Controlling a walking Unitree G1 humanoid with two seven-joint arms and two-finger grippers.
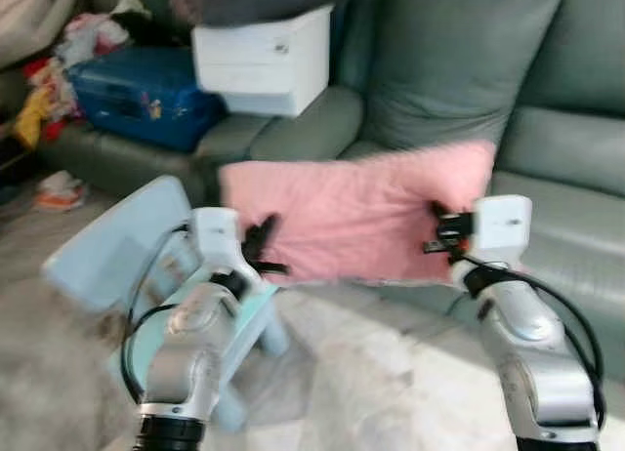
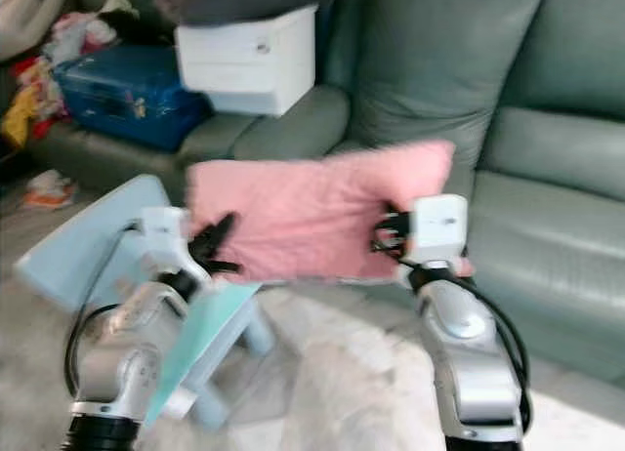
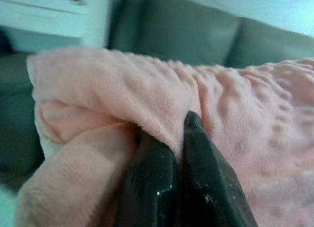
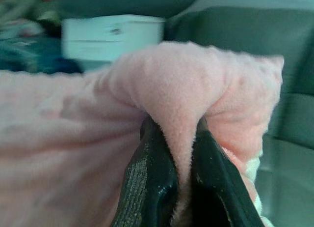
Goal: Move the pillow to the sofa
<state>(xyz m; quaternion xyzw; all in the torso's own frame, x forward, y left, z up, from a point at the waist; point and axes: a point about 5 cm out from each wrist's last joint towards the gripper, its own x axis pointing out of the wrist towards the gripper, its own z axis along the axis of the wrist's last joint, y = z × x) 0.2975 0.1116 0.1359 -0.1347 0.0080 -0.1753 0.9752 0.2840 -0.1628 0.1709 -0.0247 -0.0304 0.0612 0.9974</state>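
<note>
Both grippers are clamped on the pillow (image 1: 361, 212) — left gripper (image 1: 262, 246) pinching its left edge, right gripper (image 1: 441, 228) its right edge. It's pink, stretched between them mid-frame, held up in front of the green sofa (image 1: 576, 197). White box (image 1: 264, 61) sits upper left, blue chair (image 1: 117, 246) lower left — everything's blurry.

Head stereo pair looks forward-down, both sharing the pillow (image 1: 361, 217) and sofa (image 1: 576, 226); wrist cams close-up along fingers (image 3: 147, 183).
</note>
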